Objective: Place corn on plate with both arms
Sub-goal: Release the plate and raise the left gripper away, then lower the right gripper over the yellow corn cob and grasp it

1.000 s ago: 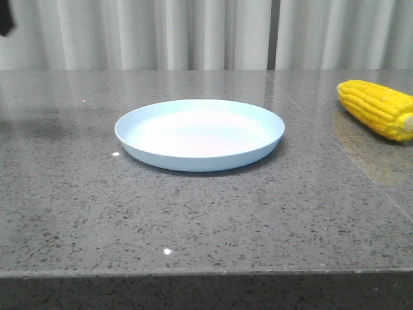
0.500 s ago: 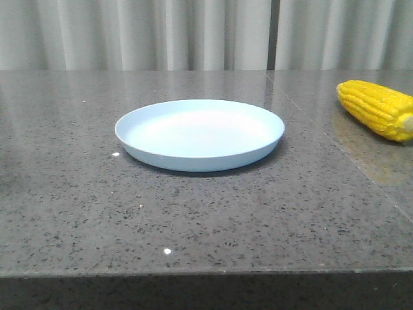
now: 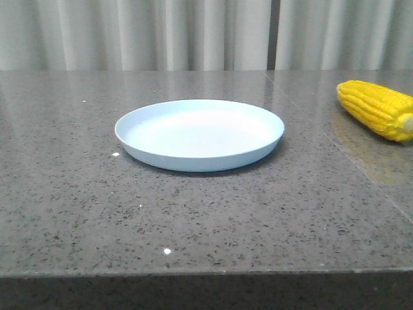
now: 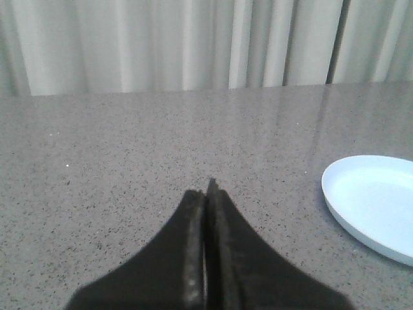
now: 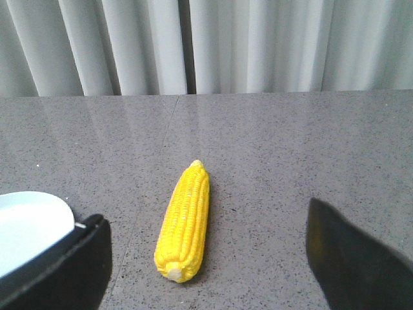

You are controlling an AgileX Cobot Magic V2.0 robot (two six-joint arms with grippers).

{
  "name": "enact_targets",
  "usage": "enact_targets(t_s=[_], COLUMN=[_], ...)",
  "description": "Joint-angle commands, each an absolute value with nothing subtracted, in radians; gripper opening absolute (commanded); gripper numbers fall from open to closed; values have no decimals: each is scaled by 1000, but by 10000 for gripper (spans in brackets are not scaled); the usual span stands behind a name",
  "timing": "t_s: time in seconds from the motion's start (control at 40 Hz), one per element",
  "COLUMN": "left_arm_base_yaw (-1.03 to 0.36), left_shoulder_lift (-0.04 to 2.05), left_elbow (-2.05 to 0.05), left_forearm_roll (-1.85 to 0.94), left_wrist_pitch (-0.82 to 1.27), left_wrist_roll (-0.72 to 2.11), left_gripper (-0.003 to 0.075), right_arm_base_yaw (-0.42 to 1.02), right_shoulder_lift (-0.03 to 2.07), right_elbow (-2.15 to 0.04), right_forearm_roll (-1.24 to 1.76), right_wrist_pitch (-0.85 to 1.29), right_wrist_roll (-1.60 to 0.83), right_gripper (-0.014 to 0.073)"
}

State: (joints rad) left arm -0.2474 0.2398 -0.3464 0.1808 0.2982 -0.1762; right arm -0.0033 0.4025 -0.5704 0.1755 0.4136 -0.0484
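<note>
- The corn (image 5: 184, 223) lies on the table's right side, well right of the empty plate (image 3: 199, 134).
- The right gripper (image 5: 206, 258), jaws spread wide, faces it along its long axis, stub end nearest.
- The left gripper (image 4: 206, 213) is closed, empty and farther off.

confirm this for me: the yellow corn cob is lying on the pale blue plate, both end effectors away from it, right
Not quite. The bright yellow corn cob lies on the grey stone table, to the right of the round pale blue plate, which is empty. The front view shows this. Neither end effector touches it.
</note>
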Motion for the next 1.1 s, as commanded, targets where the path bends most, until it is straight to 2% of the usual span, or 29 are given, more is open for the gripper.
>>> enact_targets(t_s=[0.0, 0.28, 0.38, 0.68, 1.07], left_arm_base_yaw=[-256, -256, -256, -256, -256], left_shoulder_lift=[235, 235, 235, 235, 235], left_elbow=[-374, -373, -373, -373, -373], left_forearm_roll=[186, 186, 186, 186, 186], left_wrist_pitch=[190, 183, 183, 183, 183], left_wrist_roll=[-185, -185, -185, -185, -185], left_gripper=[-20, -20, -20, -20, -20], right_arm_base_yaw=[-10, -10, -10, -9, 21], right_shoulder_lift=[416, 420, 485, 949, 1391], right_elbow=[-606, -611, -641, -895, -1149], right_forearm_roll=[170, 171, 171, 206, 270], right_wrist_pitch=[341, 336, 383, 606, 673], right_wrist_roll=[-58, -58, -58, -57, -57], right_gripper=[633, 633, 633, 633, 633])
